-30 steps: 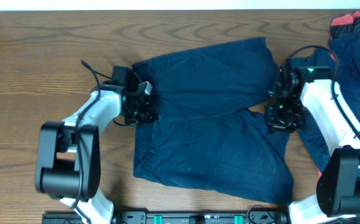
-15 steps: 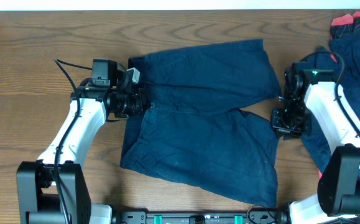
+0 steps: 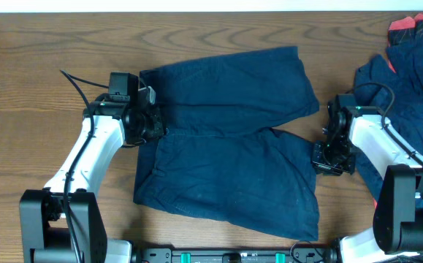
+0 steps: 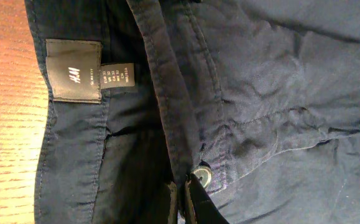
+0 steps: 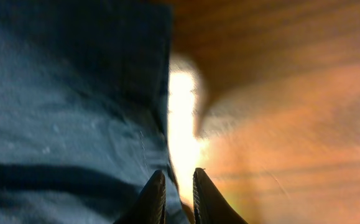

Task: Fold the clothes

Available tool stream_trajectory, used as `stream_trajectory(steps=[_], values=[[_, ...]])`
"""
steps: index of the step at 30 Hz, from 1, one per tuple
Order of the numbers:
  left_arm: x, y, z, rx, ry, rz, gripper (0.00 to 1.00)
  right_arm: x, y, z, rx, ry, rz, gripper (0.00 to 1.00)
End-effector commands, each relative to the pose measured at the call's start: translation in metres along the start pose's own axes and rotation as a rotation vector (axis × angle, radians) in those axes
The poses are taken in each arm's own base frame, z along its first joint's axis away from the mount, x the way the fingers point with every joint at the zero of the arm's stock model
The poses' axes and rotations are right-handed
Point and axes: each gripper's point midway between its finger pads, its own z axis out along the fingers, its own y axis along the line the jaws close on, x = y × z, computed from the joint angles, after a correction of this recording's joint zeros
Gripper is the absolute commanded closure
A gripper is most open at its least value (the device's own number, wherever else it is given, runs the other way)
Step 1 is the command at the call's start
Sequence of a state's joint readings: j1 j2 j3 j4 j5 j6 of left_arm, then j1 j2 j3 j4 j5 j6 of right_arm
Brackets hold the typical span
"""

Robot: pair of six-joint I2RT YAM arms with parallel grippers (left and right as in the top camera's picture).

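Shorts (image 3: 226,146) lie flat at the centre of the table (image 3: 36,58), with a pincer at each end.

The overhead view shows the whole layout. The waist is at the left, two legs reach right, and a second navy pile (image 3: 416,73) with red trim sits in the upper right corner, apart from the shorts. The left pincer (image 3: 151,120) sits on the waistband and the right pincer (image 3: 322,152) at the lower leg's hem. Only the left wrist view shows the inside label (image 4: 74,70) at upper left and a button (image 4: 203,176) low in the frame. It also shows the left pincer (image 4: 183,199) closed to a sliver, pinching the waistband edge by that button. The right wrist view is blurred. In it the right pincer (image 5: 178,193) is nearly closed, with the hem edge running into its narrow gap and wood on the right.
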State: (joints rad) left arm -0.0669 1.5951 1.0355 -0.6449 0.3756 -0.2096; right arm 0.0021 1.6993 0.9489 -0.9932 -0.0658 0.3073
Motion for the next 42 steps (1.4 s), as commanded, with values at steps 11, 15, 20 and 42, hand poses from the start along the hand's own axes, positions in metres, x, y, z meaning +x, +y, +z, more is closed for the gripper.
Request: stream_trajectory(steps=[11, 15, 20, 42], values=[[0.002, 0.008, 0.001, -0.033, 0.002, -0.014, 0.94, 0.003, 0.019, 0.018, -0.126, 0.000, 0.007, 0.84], [0.002, 0.008, 0.001, -0.033, 0.002, -0.014, 0.94, -0.005, 0.028, 0.017, -0.174, -0.030, 0.000, 0.85], [0.002, 0.017, 0.000, -0.085, -0.006, -0.027, 0.94, -0.016, 0.030, 0.016, -0.178, -0.074, -0.002, 0.89], [0.002, 0.022, 0.000, -0.112, -0.005, -0.033, 0.94, 0.005, 0.024, -0.024, -0.179, 0.042, 0.027, 0.99]])
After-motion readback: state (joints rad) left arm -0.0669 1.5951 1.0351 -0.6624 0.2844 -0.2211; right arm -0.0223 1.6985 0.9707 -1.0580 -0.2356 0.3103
